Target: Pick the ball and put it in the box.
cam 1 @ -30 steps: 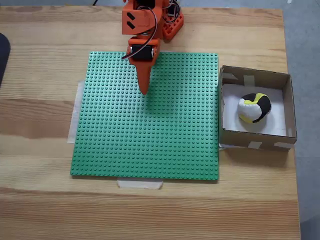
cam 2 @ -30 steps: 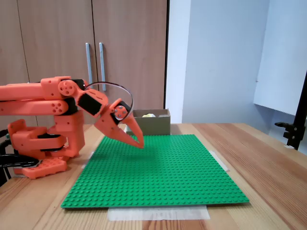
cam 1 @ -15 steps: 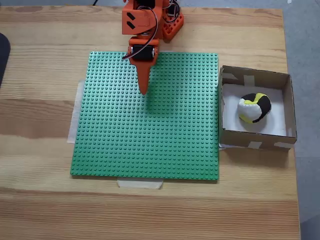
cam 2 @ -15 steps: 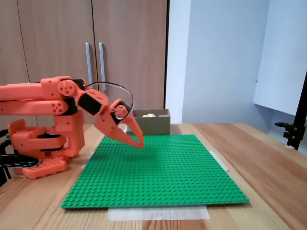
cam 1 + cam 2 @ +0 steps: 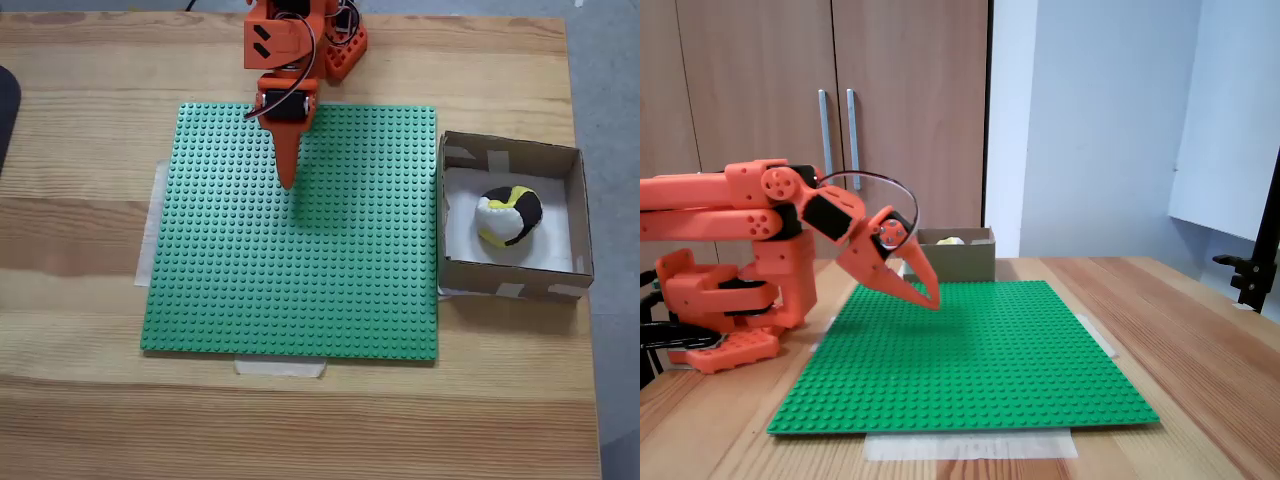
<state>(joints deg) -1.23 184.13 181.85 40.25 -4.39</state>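
A matt orange plastic arm (image 5: 285, 60) and its gripper (image 5: 288, 182) stand over a studded green plastic baseplate (image 5: 300, 260) on a grained, lightly sheened wooden table (image 5: 80, 90). Pale tape (image 5: 279, 368) edges the plate. The box (image 5: 572, 215) is dull brown cardboard with a white paper floor; the ball (image 5: 508, 215) looks soft and lumpy. Wood-veneer cabinet doors (image 5: 760, 80) carry brushed metal handles (image 5: 824, 125).
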